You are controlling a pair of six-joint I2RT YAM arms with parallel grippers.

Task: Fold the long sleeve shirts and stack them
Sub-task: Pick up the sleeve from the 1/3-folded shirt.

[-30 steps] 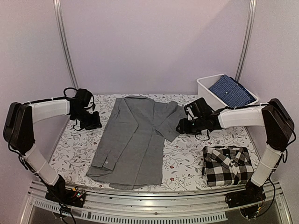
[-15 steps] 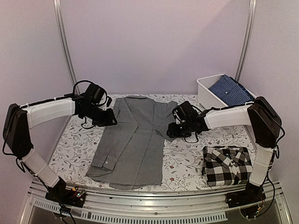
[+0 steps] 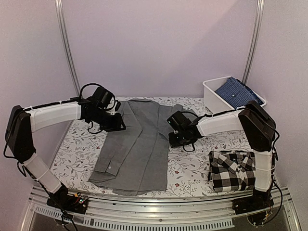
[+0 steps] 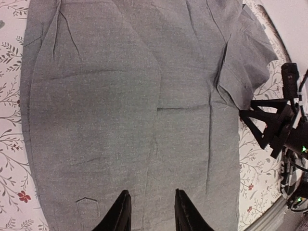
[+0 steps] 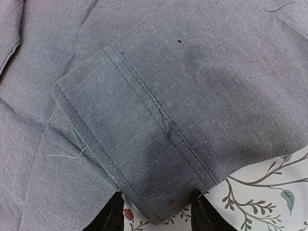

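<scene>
On the bench (image 3: pixel 77 154) the grey shirt (image 3: pixel 137 144) lies flat, the checked shirt (image 3: pixel 234 171) folded at the right; the left tool (image 4: pixel 152 202) and right tool (image 5: pixel 158 204) are half open and empty, and the cuff (image 5: pixel 139 159) could slip if pinched by its tip only.

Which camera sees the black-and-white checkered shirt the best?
The top external view. There the checkered shirt lies folded at the near right corner of the table, whole but for its right edge, which the right arm covers. The left wrist view shows just a sliver of it at the right edge, and the right wrist view shows none of it, only the grey shirt and bits of the table.
</scene>
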